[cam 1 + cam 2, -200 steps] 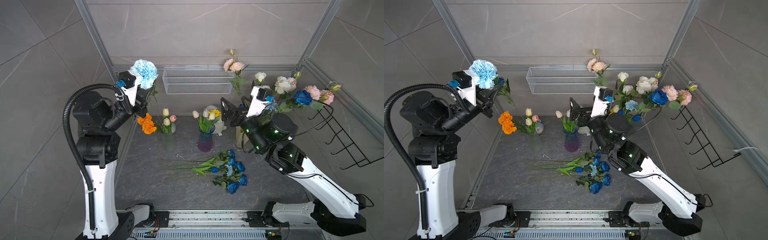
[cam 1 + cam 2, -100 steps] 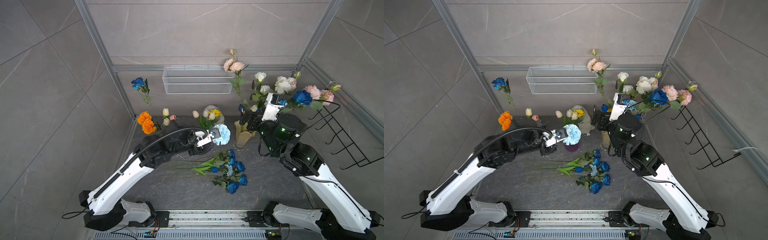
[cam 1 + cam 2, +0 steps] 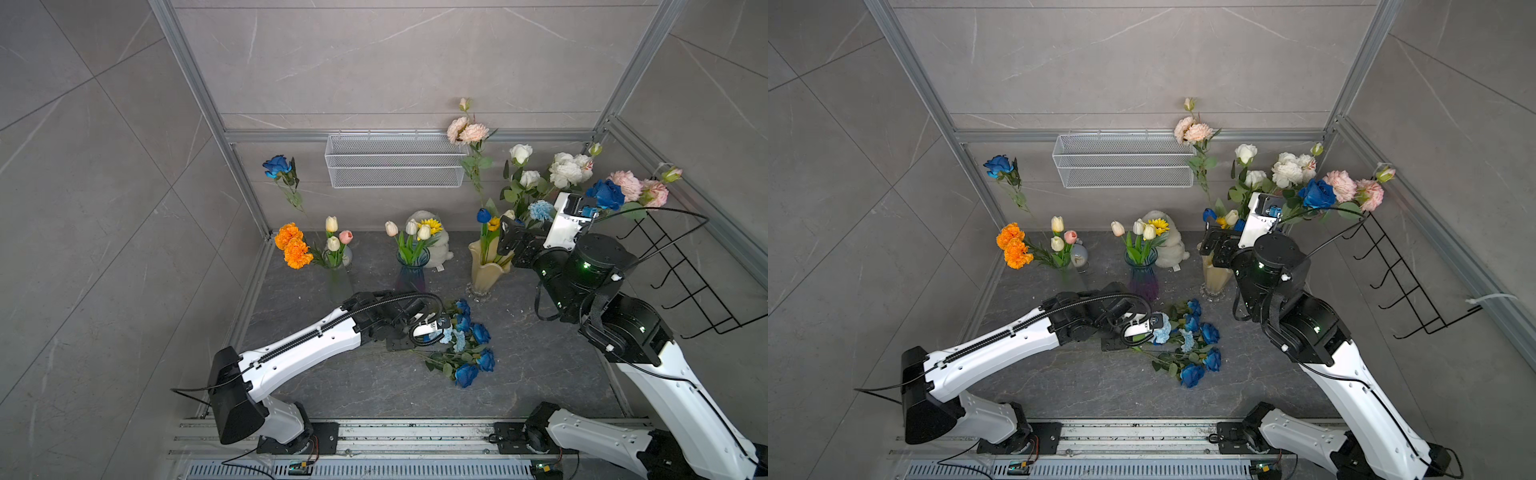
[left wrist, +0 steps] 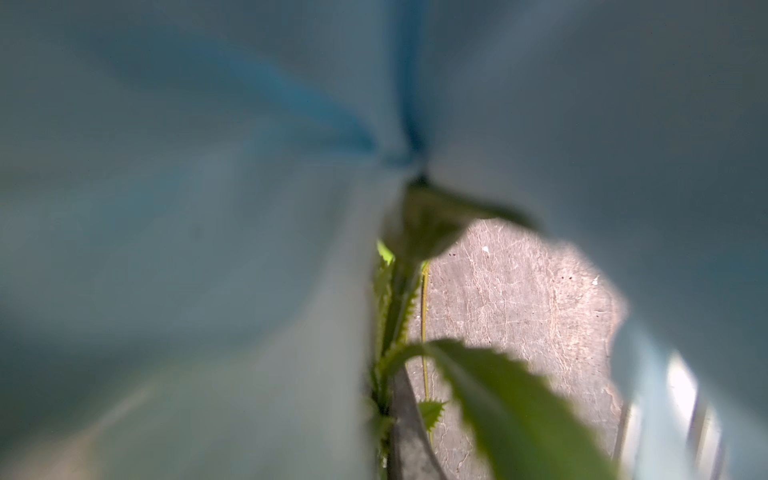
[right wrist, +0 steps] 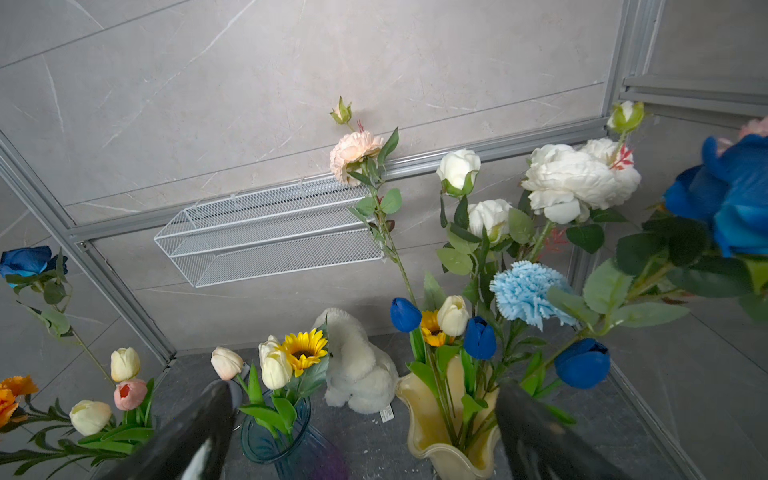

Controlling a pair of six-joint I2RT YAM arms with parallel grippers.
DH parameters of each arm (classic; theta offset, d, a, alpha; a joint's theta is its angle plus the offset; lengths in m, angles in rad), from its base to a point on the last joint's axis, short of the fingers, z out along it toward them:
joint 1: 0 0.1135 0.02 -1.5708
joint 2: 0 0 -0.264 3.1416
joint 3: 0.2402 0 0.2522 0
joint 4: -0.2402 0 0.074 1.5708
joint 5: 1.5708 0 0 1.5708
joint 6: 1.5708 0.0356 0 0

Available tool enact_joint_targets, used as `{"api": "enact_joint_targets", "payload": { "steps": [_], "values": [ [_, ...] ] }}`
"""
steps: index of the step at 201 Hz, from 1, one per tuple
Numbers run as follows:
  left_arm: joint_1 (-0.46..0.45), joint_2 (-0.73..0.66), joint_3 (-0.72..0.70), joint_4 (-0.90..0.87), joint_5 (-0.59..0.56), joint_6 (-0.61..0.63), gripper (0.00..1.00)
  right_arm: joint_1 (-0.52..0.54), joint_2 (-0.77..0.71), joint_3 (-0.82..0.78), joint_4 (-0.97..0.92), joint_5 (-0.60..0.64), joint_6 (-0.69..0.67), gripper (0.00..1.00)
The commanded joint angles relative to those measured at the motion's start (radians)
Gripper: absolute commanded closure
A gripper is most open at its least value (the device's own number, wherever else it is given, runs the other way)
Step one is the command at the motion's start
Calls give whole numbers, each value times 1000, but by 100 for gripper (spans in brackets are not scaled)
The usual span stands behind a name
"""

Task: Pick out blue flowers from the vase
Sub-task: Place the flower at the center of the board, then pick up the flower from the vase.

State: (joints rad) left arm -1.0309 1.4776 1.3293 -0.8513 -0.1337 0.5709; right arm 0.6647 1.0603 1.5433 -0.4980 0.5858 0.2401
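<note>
The left gripper [image 3: 1115, 344] is seen clenched tight and lowered partway toward the floor [image 3: 374, 386] in front of the cream vase [image 3: 484, 266], on the side of the arm bases. A pale-blue carnation [image 3: 1162, 329] is carried by it. The ruffled head is pressed against the wrist camera [image 3: 1142, 327], so the left wrist view is almost filled with blurred petals. The green stem [image 4: 388, 332] is seen running away from the head over the stone. The exact spot where the stem is pinched is hidden by the petals. The carnation head is held just beside the edge of a pile of blue flowers [image 3: 469, 353], mostly deep-blue roses, which is laid on the floor in front of the cream vase.

The right gripper [image 5: 363, 388] is spread fully, and nothing is held between its fingers [image 5: 195, 428]. It is hung just beside the cream vase, level with the blooms. Three dark-blue tulips [image 5: 480, 338] and another carnation [image 5: 525, 291] are seen standing in the cream vase, close ahead of the spread fingers. A deep-blue rose [image 3: 606, 194] is raised above the cream vase, beside the right arm's wrist. A further blue rose [image 3: 276, 165] is found well apart from the cream vase, by the far corner post [image 3: 233, 166].
</note>
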Motion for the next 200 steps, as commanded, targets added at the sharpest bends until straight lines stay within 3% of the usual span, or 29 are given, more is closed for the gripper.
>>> {"api": "enact_joint_targets", "payload": {
  "steps": [1, 38, 103, 118, 152, 174, 200],
  "values": [
    [4, 55, -50, 132, -41, 19, 100, -10, 12, -9, -23, -36, 29, 0],
    [53, 161, -60, 267, 10, 38, 100, -26, 15, -14, -30, -60, 38, 0],
    [103, 364, 88, 328, 13, 67, 100, -43, 24, -34, -49, -83, 39, 0],
    [108, 382, 104, 326, 21, 78, 81, -47, 21, -36, -51, -89, 31, 0],
    [117, 375, 115, 323, 7, 76, 56, -66, 24, -32, -57, -105, 25, 0],
    [123, 324, 89, 334, 9, 61, 47, -76, 44, -23, -54, -127, 26, 0],
    [131, 239, 63, 332, 1, 43, 43, -86, 83, -4, -30, -183, 33, 0]
  ]
}}
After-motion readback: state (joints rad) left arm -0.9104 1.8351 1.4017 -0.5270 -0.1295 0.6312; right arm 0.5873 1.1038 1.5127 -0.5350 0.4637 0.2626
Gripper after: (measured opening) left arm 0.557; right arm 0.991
